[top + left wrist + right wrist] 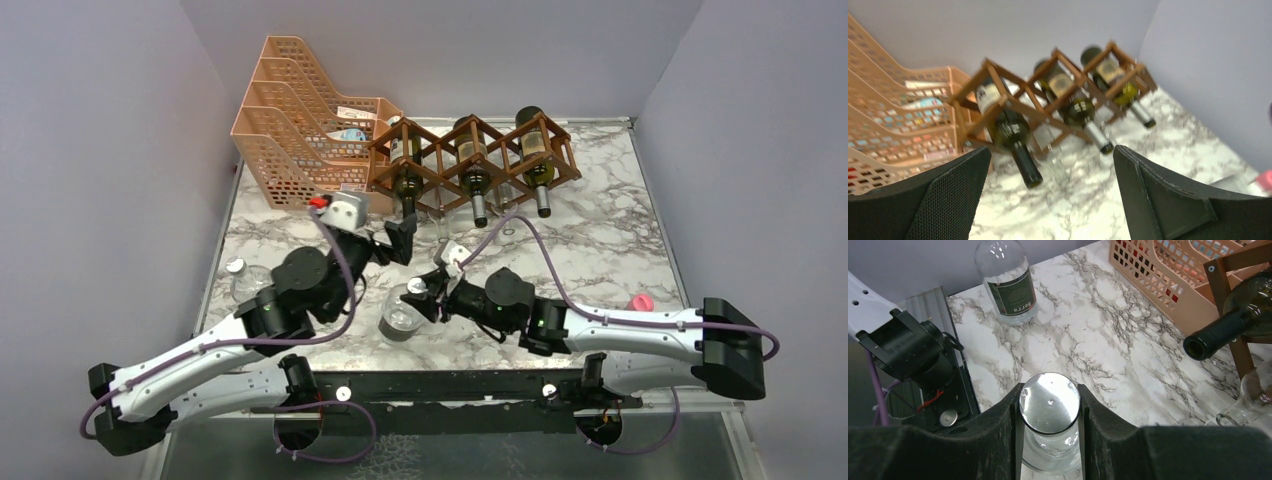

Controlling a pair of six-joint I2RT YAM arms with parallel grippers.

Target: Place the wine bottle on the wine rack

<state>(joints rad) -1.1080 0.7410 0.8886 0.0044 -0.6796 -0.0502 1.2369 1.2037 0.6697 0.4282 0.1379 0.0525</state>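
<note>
The wine rack (500,150), three bottles (541,165) laid in it, is set at the table's (600,250) far edge, a file tray (290,120) just left. A wine bottle (402,318) is placed near the near edge.

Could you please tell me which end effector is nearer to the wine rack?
Left. The left end effector hovers in front of the wine rack; the right end effector is farther from it, gripping a clear bottle.

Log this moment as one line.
right gripper: shut on clear bottle | left gripper: open | wine rack: holds three bottles
</note>
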